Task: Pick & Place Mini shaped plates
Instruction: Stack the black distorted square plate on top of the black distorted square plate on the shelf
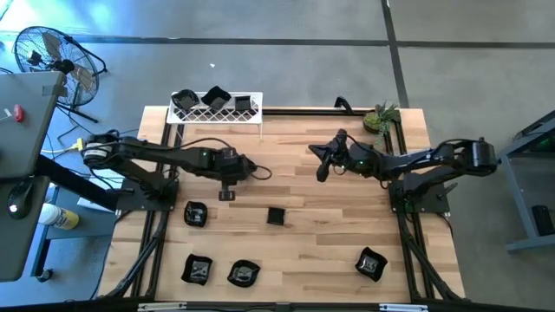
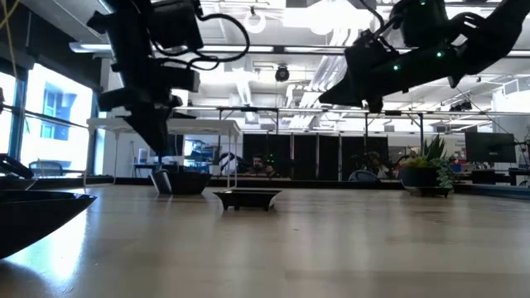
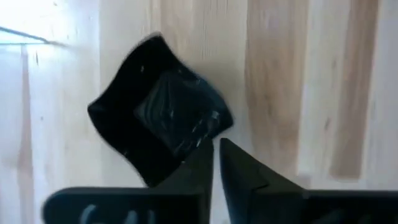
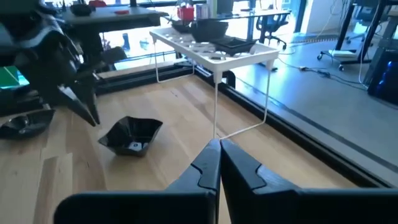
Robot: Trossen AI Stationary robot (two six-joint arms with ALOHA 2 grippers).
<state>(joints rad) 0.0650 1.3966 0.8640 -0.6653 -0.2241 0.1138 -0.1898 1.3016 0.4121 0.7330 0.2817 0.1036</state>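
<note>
Several small black plates lie on the wooden table, among them one at mid-left and one in the middle. My left gripper is slightly open and points down over the middle-left of the table. Its tips stand at the rim of a wavy-rimmed black plate that rests flat on the wood and also shows in the right wrist view. My right gripper is shut and empty in the air right of centre; its own view shows the fingers closed. My left gripper comes from above with slightly parted fingers pointing down beside the plate's rim. I cannot tell whether the fingertips touch the rim. The plate lies flat on the table.
A white wire rack stands at the far edge with three black plates on top. More plates lie near the front edge. A small potted plant stands at the far right corner.
</note>
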